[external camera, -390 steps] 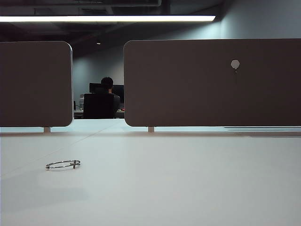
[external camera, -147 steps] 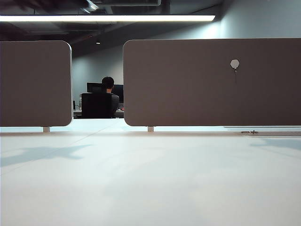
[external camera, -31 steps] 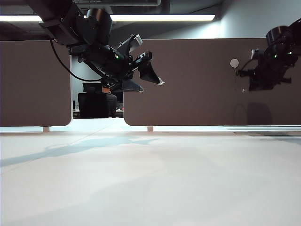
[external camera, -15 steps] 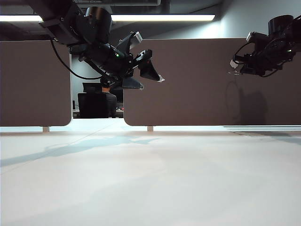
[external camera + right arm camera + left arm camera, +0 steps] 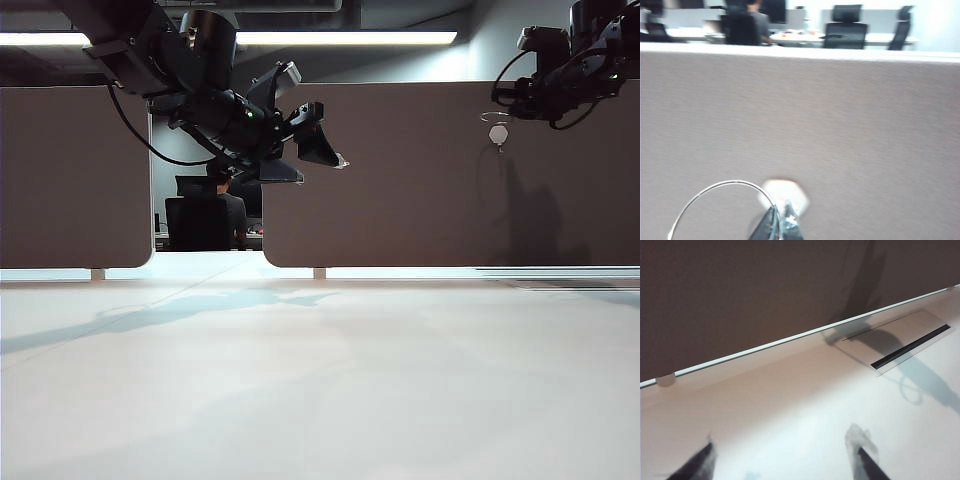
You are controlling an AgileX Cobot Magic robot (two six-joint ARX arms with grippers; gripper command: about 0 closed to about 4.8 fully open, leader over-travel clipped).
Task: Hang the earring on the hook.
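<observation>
Above the bare worktop [image 5: 320, 400], the left end effector [image 5: 318, 150] hangs idle, jaws wide. Farther back, at the partition's [image 5: 400, 200] upper right, the right end effector [image 5: 782, 222] pinches the earring [image 5: 715, 200], level just above the hook [image 5: 499, 135]. Hanging step; next, probably lower the hoop over the prong.

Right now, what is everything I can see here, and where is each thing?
earring: one, silver wire hoop, held just above the hook.
hook: one, white hexagonal pad, on the right divider panel.
divider panels: two, brown, upright along the table's far edge.
table: one, white, bare in front.
seated person: one, dark, beyond the gap between panels.
left gripper: black, raised on the left, fingers open, empty.
right gripper: black, raised by the hook, fingers shut on the earring.
</observation>
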